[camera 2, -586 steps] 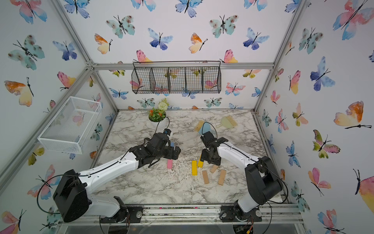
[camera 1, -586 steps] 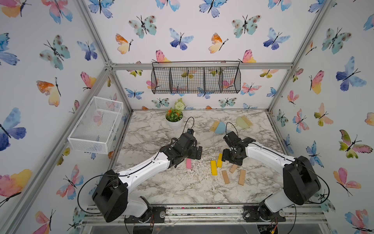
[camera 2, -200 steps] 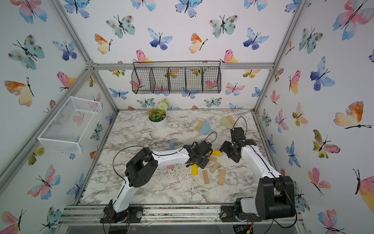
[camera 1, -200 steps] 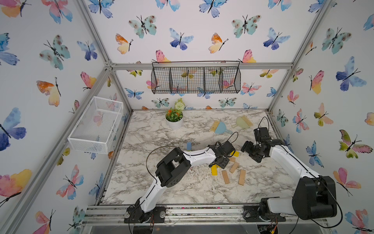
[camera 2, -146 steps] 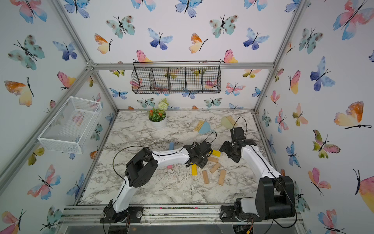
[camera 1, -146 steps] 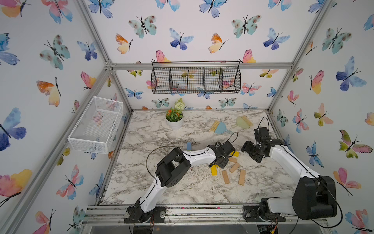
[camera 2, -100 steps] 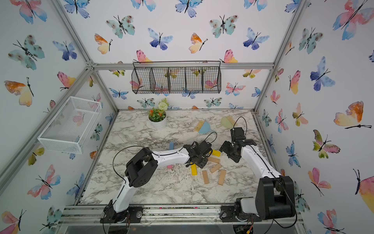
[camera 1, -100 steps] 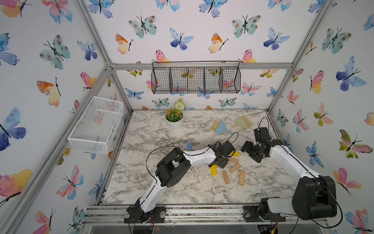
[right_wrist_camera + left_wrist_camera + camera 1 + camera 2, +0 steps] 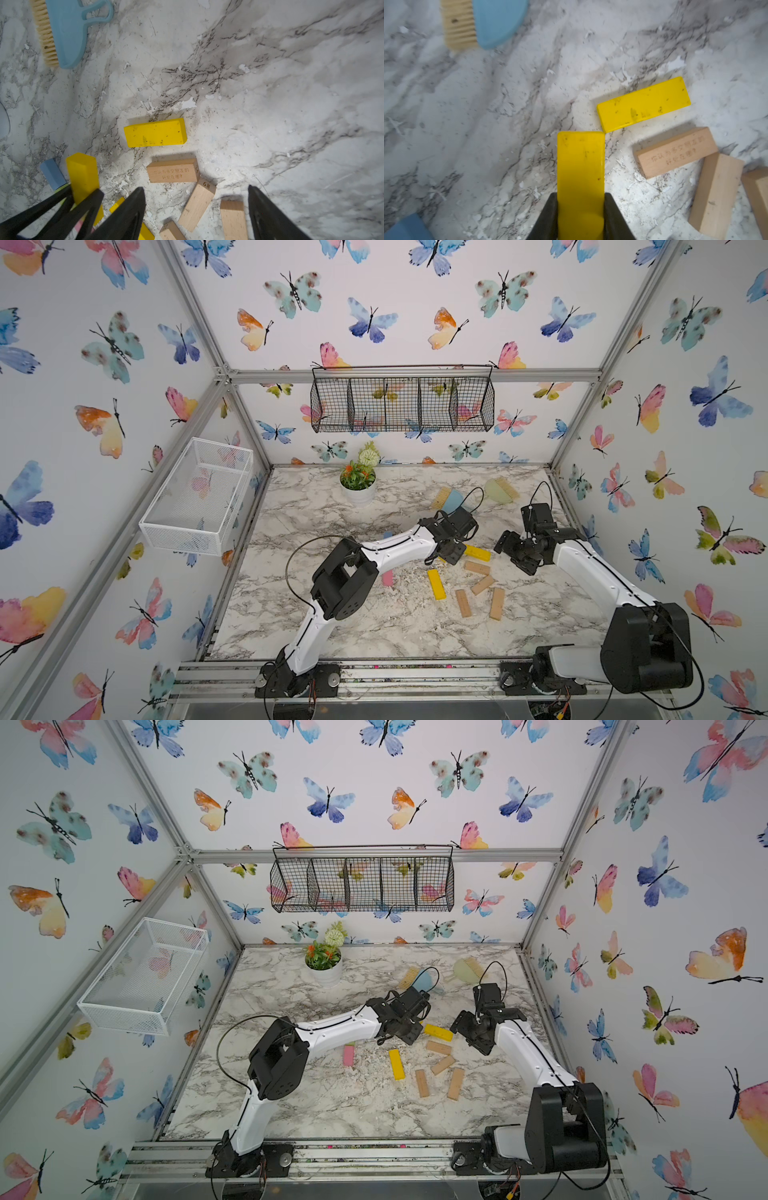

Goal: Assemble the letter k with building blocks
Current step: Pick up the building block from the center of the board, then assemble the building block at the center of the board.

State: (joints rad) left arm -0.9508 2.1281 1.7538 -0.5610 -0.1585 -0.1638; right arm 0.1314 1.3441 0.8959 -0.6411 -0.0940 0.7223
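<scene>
Starting at the front rail (image 9: 374, 668), you find the four tan bars (image 9: 496, 603) loose on the marble table (image 9: 332, 506). Two lie side by side nearest you, a third lies slanted just behind them, and the fourth lies flat beyond that. To their left lies a lone yellow bar (image 9: 436, 584), apart from the rest. The pink bar (image 9: 348, 1056) sits further left, partly under your left arm.

Behind these, your left gripper (image 9: 580, 199) is clamped on the held yellow bar (image 9: 580, 166), with a finger pressed against each long side. The bar's free end sits just beside a corner of the flat yellow bar (image 9: 643, 104), and the two make a rough right angle. You cannot tell whether they touch. The blue bar (image 9: 53, 173) lies on the marble well to the left of the held one.

Your right gripper (image 9: 195, 187) is to the right of the flat yellow bar, with its jaws spread wide and nothing between them. In the right wrist view its fingers frame the tan bars below.

Further back lie the blue dustpan (image 9: 453, 499) and the green dustpan (image 9: 496, 490), each with its brush. The potted plant (image 9: 358, 485) stands to their left. A white mesh basket (image 9: 199, 493) hangs on the left wall and a black wire basket (image 9: 401, 404) hangs on the back wall.
</scene>
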